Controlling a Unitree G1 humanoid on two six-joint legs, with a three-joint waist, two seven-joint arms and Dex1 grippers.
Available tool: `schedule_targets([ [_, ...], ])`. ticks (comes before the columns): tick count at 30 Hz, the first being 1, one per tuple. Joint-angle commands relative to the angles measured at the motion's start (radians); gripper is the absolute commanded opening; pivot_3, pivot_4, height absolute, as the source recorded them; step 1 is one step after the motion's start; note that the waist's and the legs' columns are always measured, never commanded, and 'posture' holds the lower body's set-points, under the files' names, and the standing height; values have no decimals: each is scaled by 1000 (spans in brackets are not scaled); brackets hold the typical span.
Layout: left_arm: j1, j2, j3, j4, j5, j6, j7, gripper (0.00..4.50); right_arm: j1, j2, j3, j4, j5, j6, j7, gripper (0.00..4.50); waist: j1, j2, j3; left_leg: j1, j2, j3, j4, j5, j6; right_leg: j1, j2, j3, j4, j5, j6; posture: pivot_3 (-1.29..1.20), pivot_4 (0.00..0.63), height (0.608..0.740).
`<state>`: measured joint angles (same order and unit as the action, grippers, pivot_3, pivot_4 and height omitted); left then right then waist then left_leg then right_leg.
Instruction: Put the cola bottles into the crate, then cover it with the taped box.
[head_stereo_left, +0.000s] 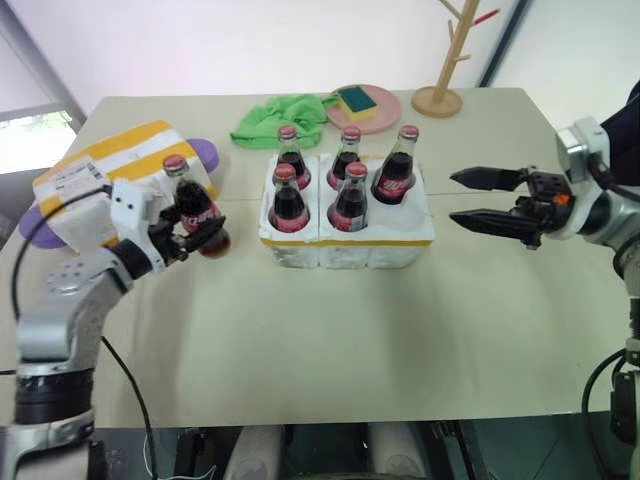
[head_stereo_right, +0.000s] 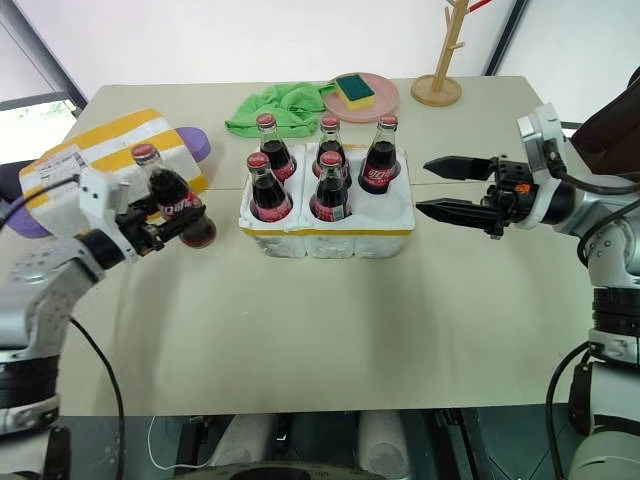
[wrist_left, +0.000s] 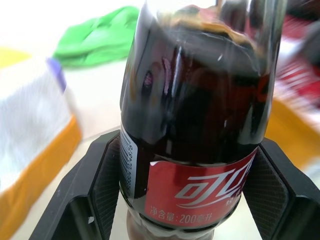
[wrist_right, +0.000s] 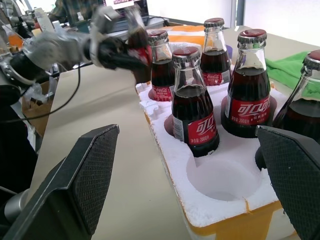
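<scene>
While the sixth small glass cola bottle with its red cap and label (head_stereo_left: 195, 208) is hanging tilted above the beige table's (head_stereo_left: 330, 330) left side, gripped low on its body, it is risking a slip or a knock against the five bottles already standing in the low white styrofoam crate (head_stereo_left: 347, 238) mid-table, whose one empty well (wrist_right: 220, 179) is sitting at the front right corner. Left gripper (head_stereo_left: 205, 233) is clamping that bottle; right gripper (head_stereo_left: 490, 199) is hovering with jaws spread, touching nothing. Taped white styrofoam box (head_stereo_left: 105, 170) is lying near the table's far left corner
</scene>
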<state>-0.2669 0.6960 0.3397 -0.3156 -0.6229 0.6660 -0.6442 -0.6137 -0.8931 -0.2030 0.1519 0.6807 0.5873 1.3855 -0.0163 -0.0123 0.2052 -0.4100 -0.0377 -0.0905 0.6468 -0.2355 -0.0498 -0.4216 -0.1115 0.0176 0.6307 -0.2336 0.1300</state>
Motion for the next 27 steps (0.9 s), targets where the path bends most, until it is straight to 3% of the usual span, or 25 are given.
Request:
schedule_targets([
  [1,10,57,79,-181,-142,84,-16,2787,-3,-6,-32,-26,9,-20,-2,4500,0,0,0,0,0,0,0,0,0,0,0,0,0,0,0,0,150,740],
  [6,-36,107,81,-284,-337,199,-3,2787,-6,4,-26,-15,5,-32,-4,4500,2,0,0,0,0,1,1,0,0,1,0,1,0,0,0,0,150,740],
  [11,-186,65,-22,-275,-410,235,54,2787,10,-9,-37,-21,6,-44,5,4500,2,0,0,0,0,1,2,0,0,1,0,1,1,0,0,0,150,740],
  [16,-353,-19,-179,-204,-390,237,41,2787,50,-46,-75,-30,7,-52,6,4500,5,0,0,1,-1,1,2,0,0,2,0,2,0,0,0,0,150,740],
  [23,-505,-94,-299,-89,-354,227,-40,2787,135,-53,-136,-90,25,-52,-28,4500,-3,0,0,2,0,2,1,0,0,2,1,2,0,0,0,0,150,740],
  [27,-599,-161,-420,-10,-233,176,-76,2787,196,-44,-175,-136,41,-48,-52,4500,3,0,0,2,0,2,2,0,0,2,1,2,0,0,0,0,150,740],
])
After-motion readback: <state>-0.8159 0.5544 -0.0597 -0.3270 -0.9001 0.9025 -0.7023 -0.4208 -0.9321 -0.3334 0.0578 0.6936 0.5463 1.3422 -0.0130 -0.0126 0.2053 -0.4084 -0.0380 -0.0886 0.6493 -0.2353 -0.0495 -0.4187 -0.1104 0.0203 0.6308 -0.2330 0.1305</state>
